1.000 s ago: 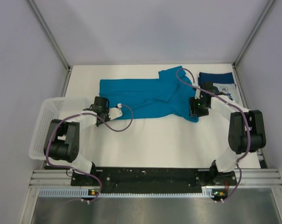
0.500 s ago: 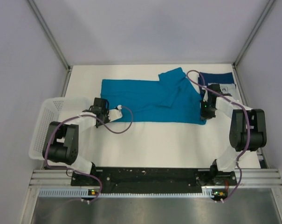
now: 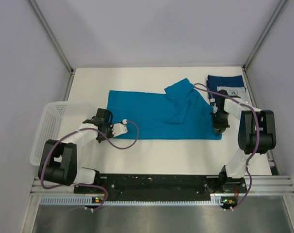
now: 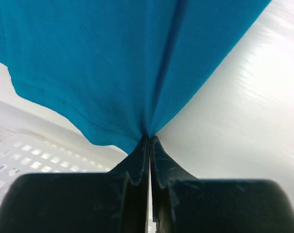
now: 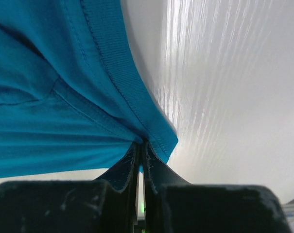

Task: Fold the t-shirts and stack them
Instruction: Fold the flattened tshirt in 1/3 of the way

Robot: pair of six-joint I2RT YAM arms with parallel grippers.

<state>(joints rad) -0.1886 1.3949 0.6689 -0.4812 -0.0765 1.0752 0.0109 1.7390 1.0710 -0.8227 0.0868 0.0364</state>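
Looking down from above, the bright teal t-shirt (image 3: 151, 111) lies spread flat across the middle of the white table (image 3: 176, 155). Its long side runs left to right, and a sleeve is doubled over it toward the far right. The navy t-shirt (image 3: 228, 83), with its pale print, sits folded at the far right corner, just beside the teal one. A white mesh basket (image 3: 47, 128) sits at the table's left edge.

That overhead view cannot settle how the cloth is gripped, but the wrist cameras can. From the left wrist, the left gripper (image 4: 149, 141) has its jaws pressed together on a pinch of teal cloth near the hem. The fabric fans up and away from the tips, and the basket's mesh shows pale to one side. From the right wrist, the right gripper (image 5: 140, 145) is likewise clamped tight on the teal t-shirt, at a ribbed, stitched band, with bare table beyond.

Both arms reach low over the table from the near edge. The left arm bends inward with its gripper at the shirt's near left corner. The right arm is folded at the elbow by the right edge, its gripper at the shirt's near right corner.
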